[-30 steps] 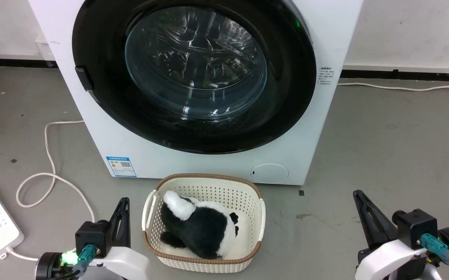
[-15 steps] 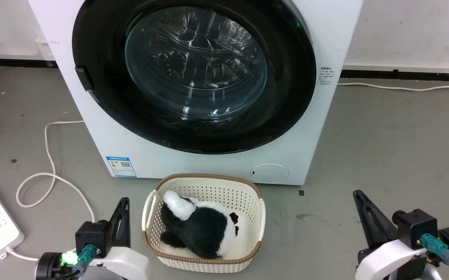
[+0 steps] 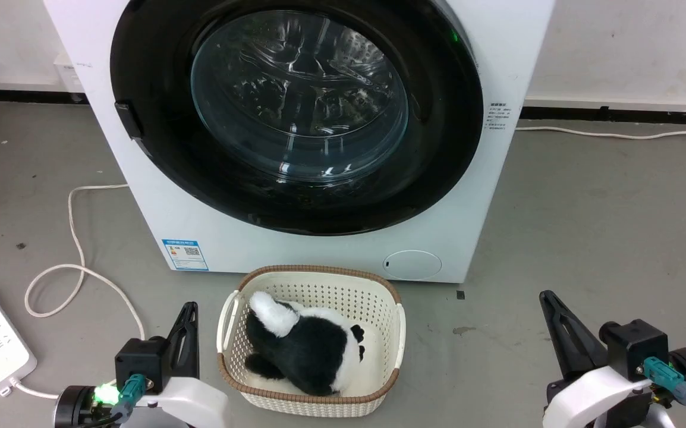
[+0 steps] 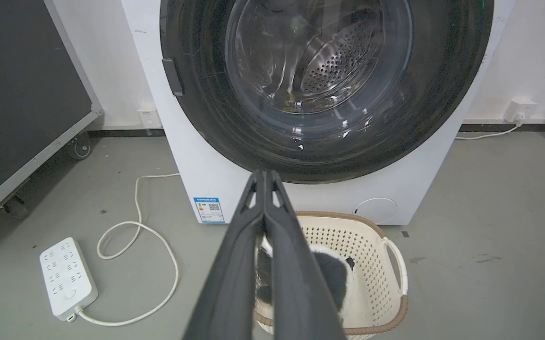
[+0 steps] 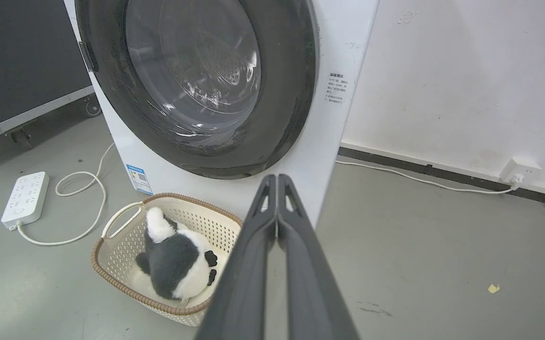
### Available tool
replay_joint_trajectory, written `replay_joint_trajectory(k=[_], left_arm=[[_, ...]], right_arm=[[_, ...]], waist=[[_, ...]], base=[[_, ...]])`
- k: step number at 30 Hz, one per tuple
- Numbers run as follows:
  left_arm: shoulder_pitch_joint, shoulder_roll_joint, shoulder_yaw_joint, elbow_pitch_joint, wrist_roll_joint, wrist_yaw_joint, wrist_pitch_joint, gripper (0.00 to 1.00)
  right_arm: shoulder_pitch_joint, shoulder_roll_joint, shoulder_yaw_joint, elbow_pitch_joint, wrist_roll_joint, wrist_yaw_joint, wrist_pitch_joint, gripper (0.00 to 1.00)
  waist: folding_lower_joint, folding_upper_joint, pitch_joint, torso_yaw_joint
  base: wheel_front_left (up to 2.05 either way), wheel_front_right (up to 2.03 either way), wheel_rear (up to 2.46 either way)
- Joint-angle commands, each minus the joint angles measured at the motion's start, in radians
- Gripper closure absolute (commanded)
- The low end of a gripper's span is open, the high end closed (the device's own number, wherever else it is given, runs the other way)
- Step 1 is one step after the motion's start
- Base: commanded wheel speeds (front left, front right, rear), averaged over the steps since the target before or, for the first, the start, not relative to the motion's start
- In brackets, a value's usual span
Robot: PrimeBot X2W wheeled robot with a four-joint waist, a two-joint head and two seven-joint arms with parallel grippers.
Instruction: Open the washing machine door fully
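The door [image 3: 298, 101] sits shut in the washer [image 3: 331, 252] at 12 o'clock, its handle tab [image 3: 129, 122] at the disc's 9, while the left gripper [image 3: 191, 312] at 7 and right gripper [image 3: 548, 300] at 5 hover low, fingers pressed together, seemingly parked before any reach.

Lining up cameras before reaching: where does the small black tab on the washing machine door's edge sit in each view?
Head view: tab on the door's left edge, upper left of the picture.
Left wrist view: tab in the upper part, left of centre.
Right wrist view: tab far left, near the top.
Shared landmark: the blue label low on the washing machine's white front, below the tab in every view.
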Motion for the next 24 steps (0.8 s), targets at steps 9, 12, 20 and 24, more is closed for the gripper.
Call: replay_joint_trajectory(k=[9, 12, 20, 24], left_arm=[[0.0, 0.0, 0.001, 0.001, -0.002, 0.0, 0.0, 0.0], [0.001, 0.0, 0.0, 0.001, -0.002, 0.0, -0.002, 0.0], [0.004, 0.0, -0.005, -0.002, -0.004, 0.001, -0.019, 0.0], [0.006, 0.0, -0.007, -0.004, -0.004, 0.002, -0.027, 0.0]], right_arm=[[0.0, 0.0, 0.001, 0.0, 0.0, 0.0, 0.0, 0.0], [0.0, 0.0, 0.002, 0.0, 0.002, 0.0, -0.002, 0.0], [0.004, 0.0, 0.001, 0.005, 0.016, 0.0, -0.018, 0.0], [0.006, 0.0, 0.001, 0.006, 0.02, 0.0, -0.027, 0.0]], waist=[[0.0, 0.0, 0.0, 0.0], [0.0, 0.0, 0.0, 0.0], [0.0, 0.0, 0.002, -0.001], [0.0, 0.0, 0.005, 0.0]], base=[[0.0, 0.0, 0.0], [0.0, 0.0, 0.0], [0.0, 0.0, 0.0], [0.0, 0.0, 0.0]])
